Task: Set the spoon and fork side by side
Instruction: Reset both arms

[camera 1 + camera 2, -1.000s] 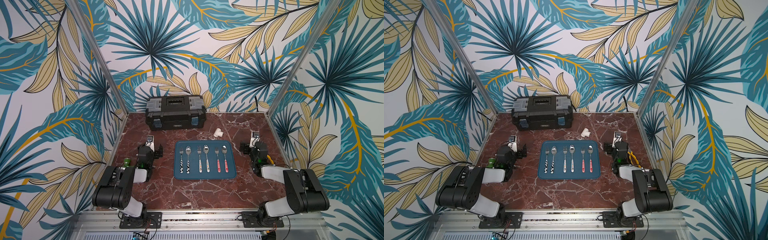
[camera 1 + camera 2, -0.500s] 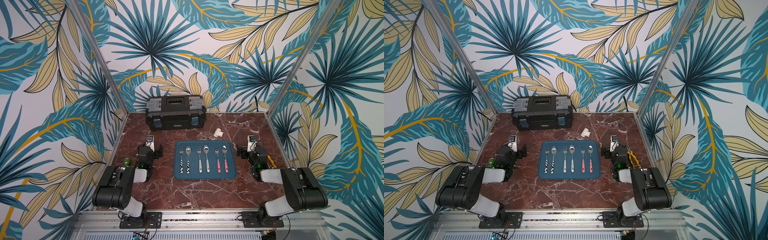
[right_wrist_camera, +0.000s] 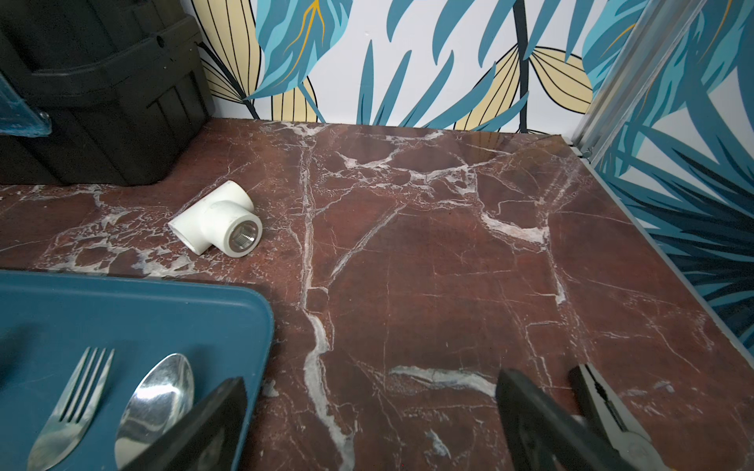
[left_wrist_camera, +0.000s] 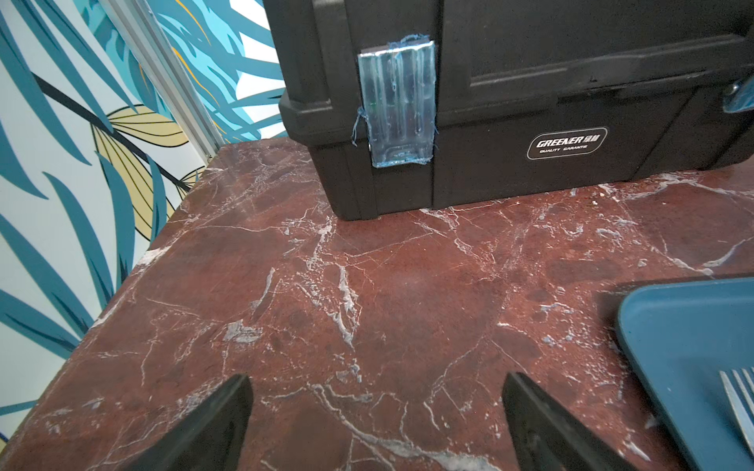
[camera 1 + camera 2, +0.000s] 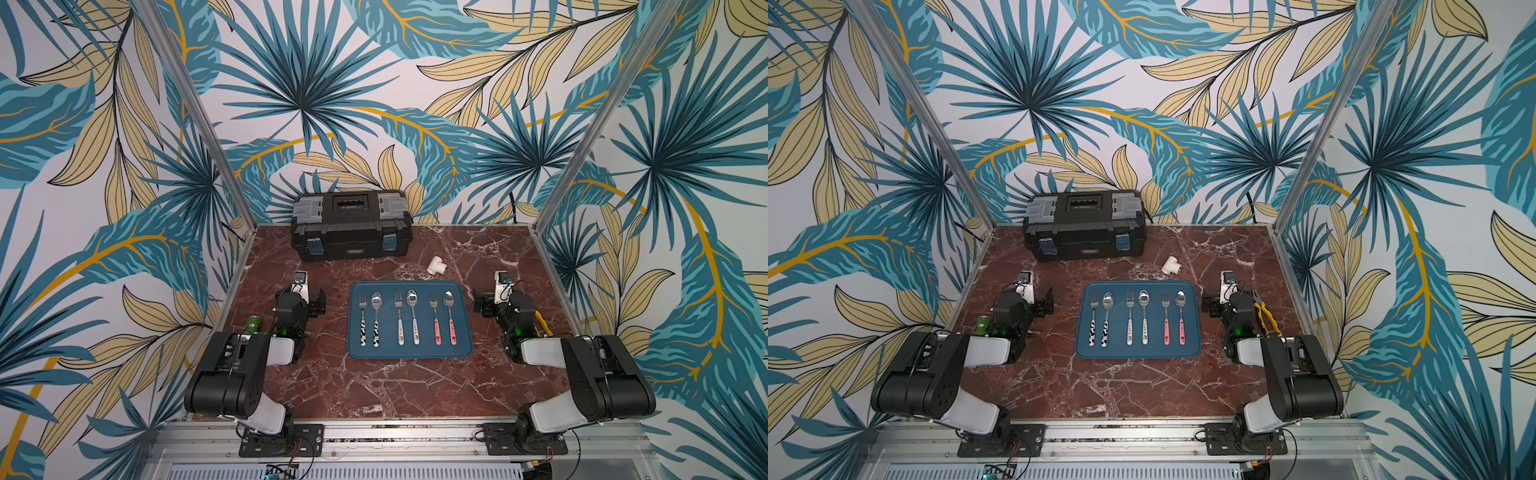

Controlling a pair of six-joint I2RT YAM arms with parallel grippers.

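A blue tray [image 5: 409, 353] in mid-table holds three fork-and-spoon pairs, each lying side by side: black-and-white fork [image 5: 362, 320] and spoon [image 5: 376, 318], white fork [image 5: 399, 318] and spoon [image 5: 413, 316], pink fork [image 5: 435, 318] and spoon [image 5: 450, 316]. My left gripper [image 5: 318, 301] sits low just left of the tray, open and empty [image 4: 375, 383]. My right gripper [image 5: 482, 301] sits just right of the tray, open and empty [image 3: 371, 379], one finger just outside the tray's edge beside the pink spoon's bowl [image 3: 157, 403].
A black toolbox [image 5: 351, 226] stands shut at the back. A white pipe tee [image 5: 436, 264] lies between it and the tray. Yellow-handled pliers [image 5: 1264, 313] lie beside the right arm. A green cylinder [image 5: 253, 324] lies by the left arm.
My right gripper has swung left, closer to the tray's right edge. The left arm and the cutlery have not moved.
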